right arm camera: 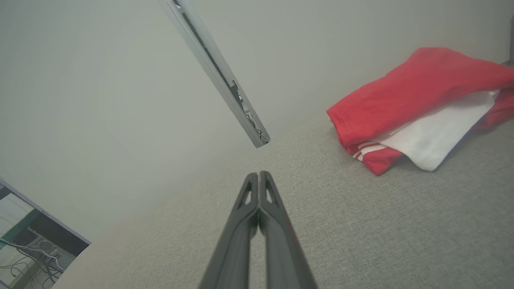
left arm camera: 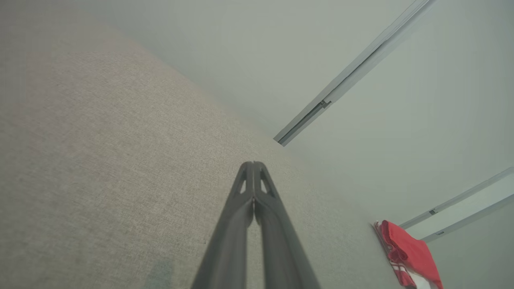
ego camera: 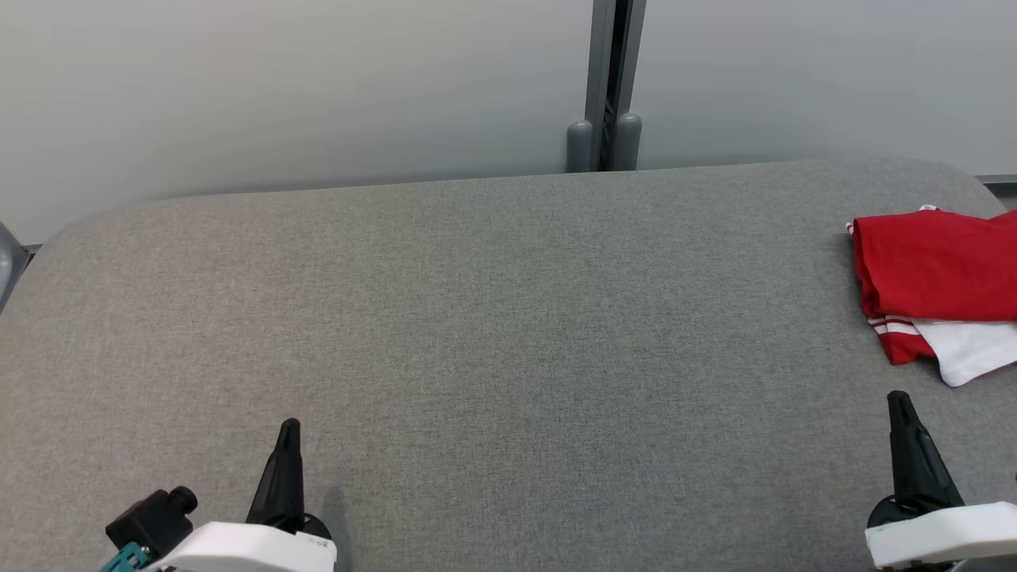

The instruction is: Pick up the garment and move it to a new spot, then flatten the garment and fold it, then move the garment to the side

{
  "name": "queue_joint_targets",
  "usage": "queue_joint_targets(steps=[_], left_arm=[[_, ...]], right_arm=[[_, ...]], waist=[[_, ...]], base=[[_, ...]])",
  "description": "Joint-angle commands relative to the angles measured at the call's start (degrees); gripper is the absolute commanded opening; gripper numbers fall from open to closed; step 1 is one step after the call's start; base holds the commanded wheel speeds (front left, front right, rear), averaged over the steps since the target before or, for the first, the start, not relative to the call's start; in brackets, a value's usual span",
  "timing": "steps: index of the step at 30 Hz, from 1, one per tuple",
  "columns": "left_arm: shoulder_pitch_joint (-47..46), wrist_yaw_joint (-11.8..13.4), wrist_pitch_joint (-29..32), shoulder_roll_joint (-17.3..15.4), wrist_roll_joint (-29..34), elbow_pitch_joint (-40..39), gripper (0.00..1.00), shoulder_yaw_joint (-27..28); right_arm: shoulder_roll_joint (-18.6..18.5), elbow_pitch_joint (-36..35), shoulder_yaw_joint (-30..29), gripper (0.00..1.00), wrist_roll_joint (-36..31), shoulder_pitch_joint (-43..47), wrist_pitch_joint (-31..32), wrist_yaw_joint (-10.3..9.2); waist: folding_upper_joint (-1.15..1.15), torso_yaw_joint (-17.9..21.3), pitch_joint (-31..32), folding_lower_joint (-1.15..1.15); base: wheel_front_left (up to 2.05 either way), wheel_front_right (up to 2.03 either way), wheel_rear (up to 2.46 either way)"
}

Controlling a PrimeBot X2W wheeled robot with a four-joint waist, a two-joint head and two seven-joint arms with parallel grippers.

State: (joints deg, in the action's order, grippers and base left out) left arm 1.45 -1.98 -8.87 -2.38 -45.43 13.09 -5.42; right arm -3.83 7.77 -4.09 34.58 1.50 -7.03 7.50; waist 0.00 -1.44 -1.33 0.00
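**Work surface.** Table (ego camera: 508,318) w/ grey woven fabric top and rounded corners. Its far edge runs along a pale wall (ego camera: 238,79). A grey vertical post (ego camera: 608,79) splits the wall approx. at table centre, and its two rounded feet stand at the far edge line.

**Task item.** The red-and-white garment (ego camera: 933,266) is folded into a compact stack. It lies on the table's right side, near the far-right rounded corner.
- Red layer on top. A white layer and a red cuff w/ white stripes stick out at the near side.
- The stack's right part is cut off by the head view's border, so its gap to the table's right edge cannot be told.
- The left fold edge is fairly straight and casts a thin shadow on the fabric.

**L arm.** Left gripper (ego camera: 289,427) is at lower left, over the near part of the table. Its fingers are pressed together tip to tip w/ nothing between them. It is well apart from the garment.

**R arm.** Right gripper (ego camera: 899,397) is at lower right, likewise clenched on nothing, tips pointing toward the far edge. It is near the garment's near side but apart from it, w/ a strip of bare fabric between tip and white layer.

**Free room.** Broad bare fabric runs from the table's left edge across centre to the garment's left fold. The same bare fabric lies betw. the two grippers.
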Motion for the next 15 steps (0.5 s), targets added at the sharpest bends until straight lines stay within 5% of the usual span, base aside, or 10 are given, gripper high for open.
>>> queue_joint_targets(steps=[1,15], left_arm=[[-2.2,-0.6,0.6,-0.3,-2.5,-0.6,0.0,0.1],[-4.0,-1.7,3.0,-0.4,-12.1,0.0,0.0,0.1]], right_arm=[[-0.2,-1.3,-0.9,0.0,3.3,-0.2,0.7,0.0],[0.0,-2.2,-3.3,0.0,15.2,0.8,3.8,0.0]], waist=[[0.0,0.0,0.0,0.0],[0.0,0.2,0.2,0.0]], base=[[0.0,0.0,0.0],[0.0,0.0,0.0]])
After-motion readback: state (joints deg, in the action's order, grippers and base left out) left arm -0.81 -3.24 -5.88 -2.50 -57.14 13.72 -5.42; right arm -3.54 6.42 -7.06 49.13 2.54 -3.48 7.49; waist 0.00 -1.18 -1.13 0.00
